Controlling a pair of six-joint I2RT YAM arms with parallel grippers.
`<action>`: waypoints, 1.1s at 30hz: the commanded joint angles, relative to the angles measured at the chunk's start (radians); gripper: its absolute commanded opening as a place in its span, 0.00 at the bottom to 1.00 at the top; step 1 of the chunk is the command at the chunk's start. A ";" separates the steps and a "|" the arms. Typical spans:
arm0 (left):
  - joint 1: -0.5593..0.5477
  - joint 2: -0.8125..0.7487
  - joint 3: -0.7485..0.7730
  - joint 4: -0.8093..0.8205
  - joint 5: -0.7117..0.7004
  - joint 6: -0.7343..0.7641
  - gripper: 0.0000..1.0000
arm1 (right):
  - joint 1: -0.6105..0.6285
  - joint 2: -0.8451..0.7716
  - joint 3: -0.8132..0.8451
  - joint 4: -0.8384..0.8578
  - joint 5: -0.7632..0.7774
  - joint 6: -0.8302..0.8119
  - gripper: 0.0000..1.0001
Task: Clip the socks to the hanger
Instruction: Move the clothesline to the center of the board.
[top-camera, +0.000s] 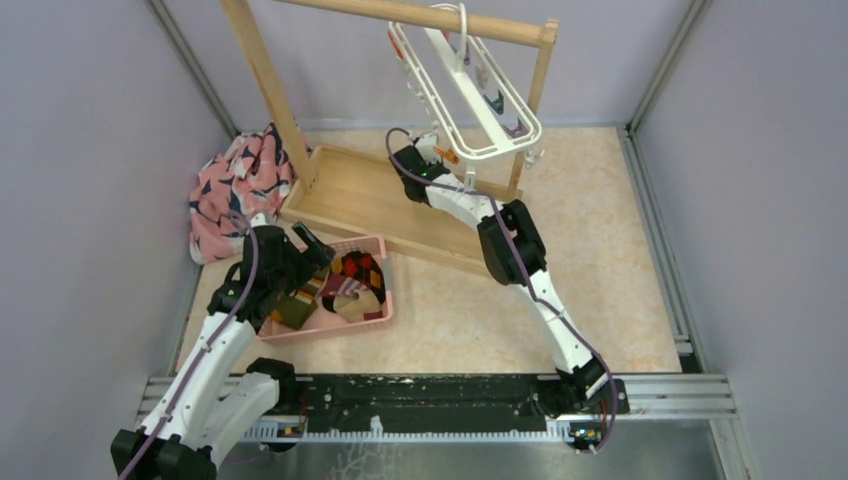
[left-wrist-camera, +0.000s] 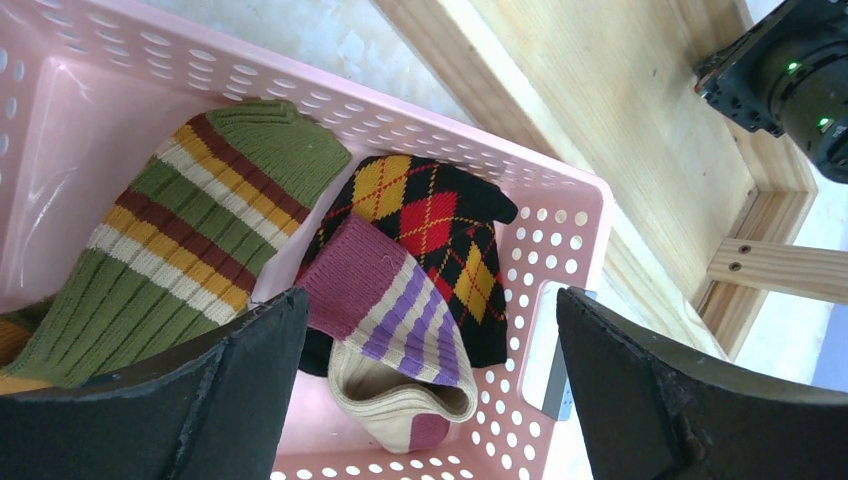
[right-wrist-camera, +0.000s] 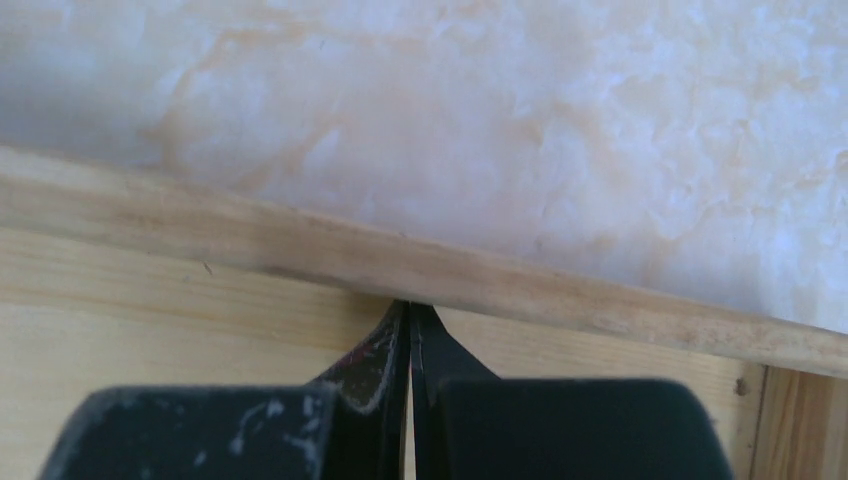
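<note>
Three socks lie in a pink basket (left-wrist-camera: 570, 250): an olive-green striped sock (left-wrist-camera: 190, 240), a black-red-yellow argyle sock (left-wrist-camera: 440, 225) and a beige sock with purple stripes and a maroon cuff (left-wrist-camera: 400, 330). My left gripper (left-wrist-camera: 430, 400) is open and empty, well above the socks; it hovers over the basket (top-camera: 375, 245) in the top view (top-camera: 312, 248). The white hanger (top-camera: 470, 95) hangs tilted by its hook from the rack's top bar, with small coloured clips beneath. My right gripper (top-camera: 428, 150) is shut, with nothing visible in it, below the hanger; its tips (right-wrist-camera: 409, 330) are over the rack's wooden base.
The tall wooden rack (top-camera: 270, 80) stands on a wooden base tray (top-camera: 370, 195) at the back. A big pink patterned cloth (top-camera: 235, 185) lies bunched against the left wall. The right arm's wrist (left-wrist-camera: 790, 80) shows in the left wrist view.
</note>
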 joint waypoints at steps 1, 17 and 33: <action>-0.005 0.014 0.010 -0.012 -0.009 0.007 0.99 | -0.102 0.046 0.057 -0.031 0.057 0.008 0.00; -0.004 0.110 0.051 0.020 0.002 0.023 0.99 | -0.242 -0.086 0.075 0.015 0.059 -0.057 0.25; -0.005 0.212 0.175 0.128 0.092 0.125 0.99 | -0.100 -0.830 -0.895 0.262 -0.188 -0.013 0.60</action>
